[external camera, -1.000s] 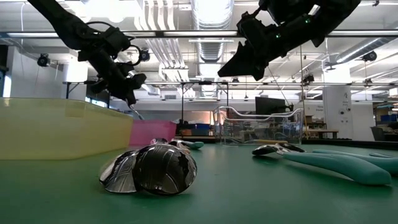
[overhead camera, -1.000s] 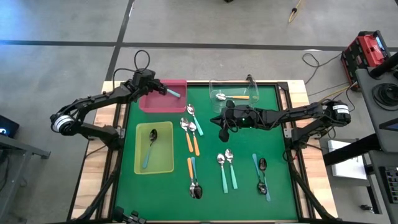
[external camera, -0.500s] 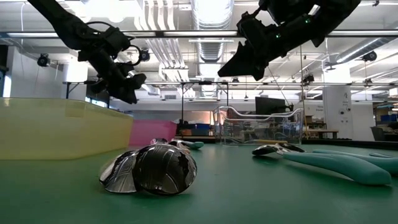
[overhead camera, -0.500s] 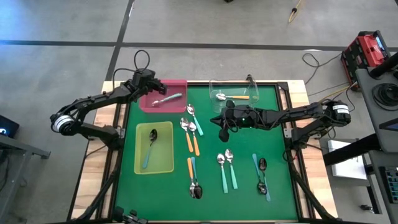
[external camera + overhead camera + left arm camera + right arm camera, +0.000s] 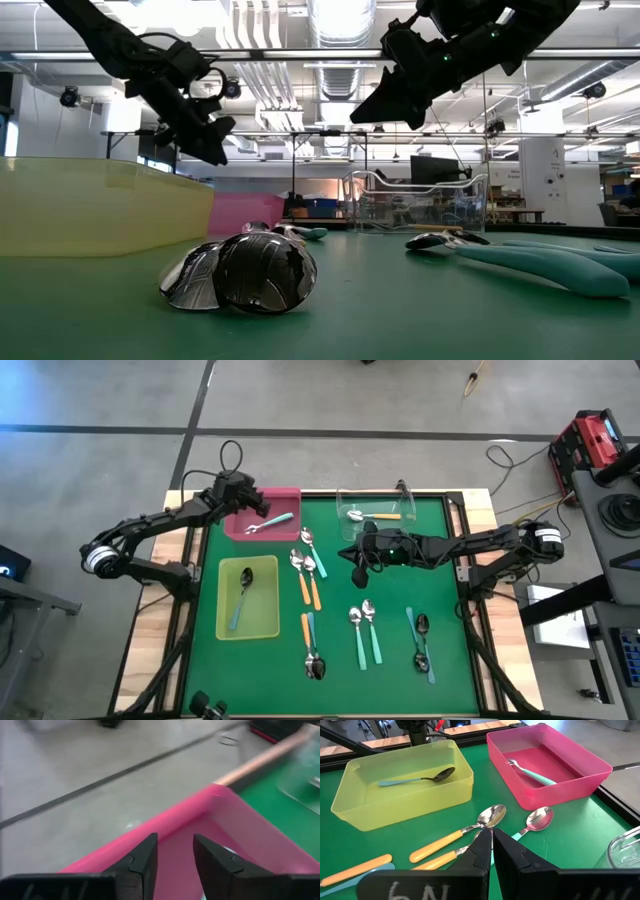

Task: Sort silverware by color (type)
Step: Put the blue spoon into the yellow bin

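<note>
Item: teal-handled fork [image 5: 268, 523]. It is now lying in the pink tray [image 5: 287, 494], directly under the left gripper [image 5: 246, 500], where a second ago it was hanging from that gripper's fingers above the tray. The left gripper is hovering over the tray's outer part with its fingers parted and nothing between them: released. Judged meaning: one teal fork is sorted, and the pink tray is serving as the teal bin.

Item: light-blue-handled spoon [image 5: 241, 600]. It is resting in the yellow-green tray [image 5: 226, 632], nearer the front edge than the left gripper.

Item: orange-handled spoon [image 5: 378, 515]. It is sitting in the clear tray [image 5: 343, 497], just beyond the right gripper [image 5: 359, 575].

Item: loose spoons on the green mat [image 5: 450, 610]. Orange pair [image 5: 307, 578] is lying just beside the right gripper; teal pair [image 5: 365, 631] and a mixed group [image 5: 421, 642] are lying farther toward the front. Most of the sorting is remaining.

Item: right gripper. It is hanging above the mat's middle, clenched on nothing, waiting.
</note>
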You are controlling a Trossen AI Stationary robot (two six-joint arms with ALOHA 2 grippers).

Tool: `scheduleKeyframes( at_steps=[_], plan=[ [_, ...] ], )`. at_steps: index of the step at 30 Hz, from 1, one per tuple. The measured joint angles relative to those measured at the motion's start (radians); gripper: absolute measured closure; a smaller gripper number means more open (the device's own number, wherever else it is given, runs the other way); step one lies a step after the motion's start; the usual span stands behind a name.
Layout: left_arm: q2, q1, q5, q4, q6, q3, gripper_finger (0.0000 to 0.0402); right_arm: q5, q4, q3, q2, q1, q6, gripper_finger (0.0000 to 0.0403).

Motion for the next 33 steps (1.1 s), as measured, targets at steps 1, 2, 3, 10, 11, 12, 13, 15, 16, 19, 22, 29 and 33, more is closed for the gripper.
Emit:
scheduleKeyframes(
  at_steps=[1, 2, 3, 10, 11, 12, 13, 15, 16, 19, 22, 29, 33],
  plan=[
    [0.0, 0.0, 0.039, -0.005, 0.018, 0.0, 0.0297, 0.0, 0.0, 0.0, 0.0, 0.0, 0.003, 0.0394],
    [0.0, 0.0, 0.07, -0.014, 0.031, 0.0, 0.0299, 0.0, 0.0, 0.0, 0.0, 0.0, 0.004, 0.0394],
    [0.0, 0.0, 0.1, -0.025, 0.038, 0.0, 0.0301, 0.0, 0.0, 0.0, 0.0, 0.0, 0.005, 0.0394],
    [-0.017, -0.021, 0.234, -0.051, 0.039, 0.0, 0.0318, 0.0, 0.0, 0.001, 0.0, 0.0, 0.037, 0.0394],
    [-0.025, -0.031, 0.235, -0.051, 0.04, 0.0, 0.032, 0.0, 0.0, 0.001, 0.0, 0.0, 0.055, 0.0394],
    [-0.034, -0.043, 0.235, -0.051, 0.04, 0.0, 0.0322, 0.0, -0.001, 0.001, 0.0, 0.0, 0.066, 0.0394],
    [-0.045, -0.056, 0.235, -0.051, 0.04, 0.0, 0.0323, 0.0, -0.002, 0.001, 0.0, 0.0, 0.08, 0.0394],
    [-0.072, -0.085, 0.234, -0.051, 0.05, 0.0, 0.0323, 0.0, -0.003, 0.001, 0.0, 0.0, 0.107, 0.0394],
    [-0.087, -0.102, 0.234, -0.049, 0.06, 0.0, 0.0323, 0.0, -0.003, 0.001, 0.0, 0.0, 0.122, 0.0394],
    [-0.134, -0.159, 0.235, -0.047, 0.086, 0.0, 0.0323, -0.001, -0.028, 0.022, 0.0, 0.0, 0.171, 0.0394],
    [-0.184, -0.215, 0.234, -0.01, 0.09, -0.012, 0.0323, 0.0, -0.09, 0.072, 0.0, 0.004, 0.201, 0.0394],
    [-0.309, -0.304, 0.231, 0.221, 0.085, -0.163, 0.0323, 0.0, -0.305, 0.215, 0.0, 0.024, 0.295, 0.0394],
    [-0.384, -0.31, 0.229, 0.309, 0.099, -0.238, 0.0323, -0.001, -0.486, 0.303, 0.001, 0.047, 0.4, 0.0394]
  ],
)
